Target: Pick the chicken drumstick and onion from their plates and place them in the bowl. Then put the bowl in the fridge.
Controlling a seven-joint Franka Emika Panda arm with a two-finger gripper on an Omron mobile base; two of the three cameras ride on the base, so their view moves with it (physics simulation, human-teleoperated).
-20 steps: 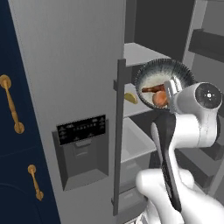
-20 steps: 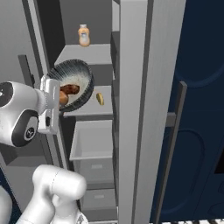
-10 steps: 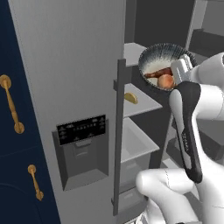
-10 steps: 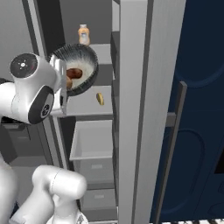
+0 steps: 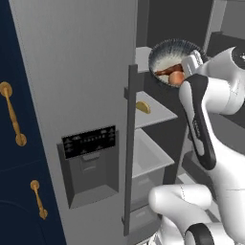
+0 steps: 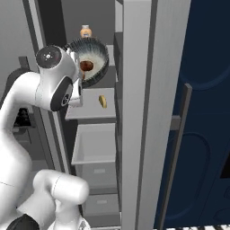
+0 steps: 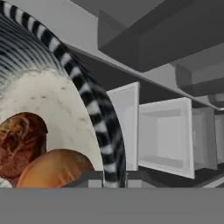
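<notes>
The dark, speckled bowl (image 5: 165, 56) hangs tilted on its side in the open fridge (image 5: 72, 72), above the middle shelf (image 5: 160, 114). Inside it lie the brown chicken drumstick (image 5: 167, 71) and the orange-tan onion (image 5: 177, 78). My gripper (image 5: 192, 62) is shut on the bowl's rim at its right side. In the right base view the bowl (image 6: 95, 54) shows the drumstick (image 6: 86, 66) next to the gripper (image 6: 80, 74). The hand view has the striped bowl rim (image 7: 94, 109), the drumstick (image 7: 19, 140) and the onion (image 7: 54, 168) close up. The plates are out of view.
A small yellow item (image 5: 142, 107) lies on the middle shelf, and a bottle (image 6: 86, 31) stands on the shelf above. White drawers (image 5: 148, 155) sit below. The fridge door edge with its long handle (image 5: 129, 148) stands left of the opening. Navy cabinets with gold handles (image 5: 12, 115) flank the fridge.
The arm has lifted the bowl higher and carried it further into the fridge, with the drumstick and onion still inside. The grip on the rim is unchanged.
</notes>
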